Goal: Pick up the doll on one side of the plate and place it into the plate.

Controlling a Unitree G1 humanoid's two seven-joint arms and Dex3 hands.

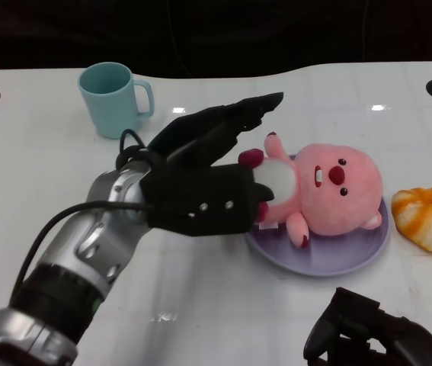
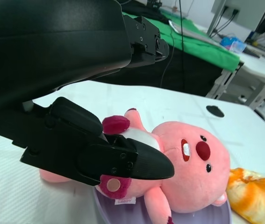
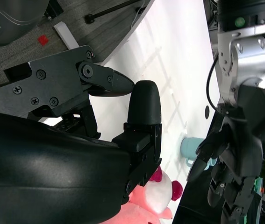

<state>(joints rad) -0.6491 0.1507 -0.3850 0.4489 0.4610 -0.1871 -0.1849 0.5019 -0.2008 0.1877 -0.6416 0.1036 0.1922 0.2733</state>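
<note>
The pink plush doll [image 1: 330,191] lies on its back on the purple plate [image 1: 330,263], head toward the right. My left hand [image 1: 200,175] hovers over the doll's legs and belly with its fingers stretched out and spread. In the left wrist view the thumb [image 2: 123,158] lies against the doll [image 2: 193,163] while the other fingers stand well above it, so nothing is gripped. The plate [image 2: 123,212] shows under the doll. My right hand [image 1: 376,332] rests low at the near right, holding nothing, its fingers [image 3: 144,107] closed.
A light blue mug [image 1: 113,99] stands at the back left. An orange and white bun-like item [image 1: 429,217] lies just right of the plate. Black round marks sit at the far corners of the white table [image 1: 63,175].
</note>
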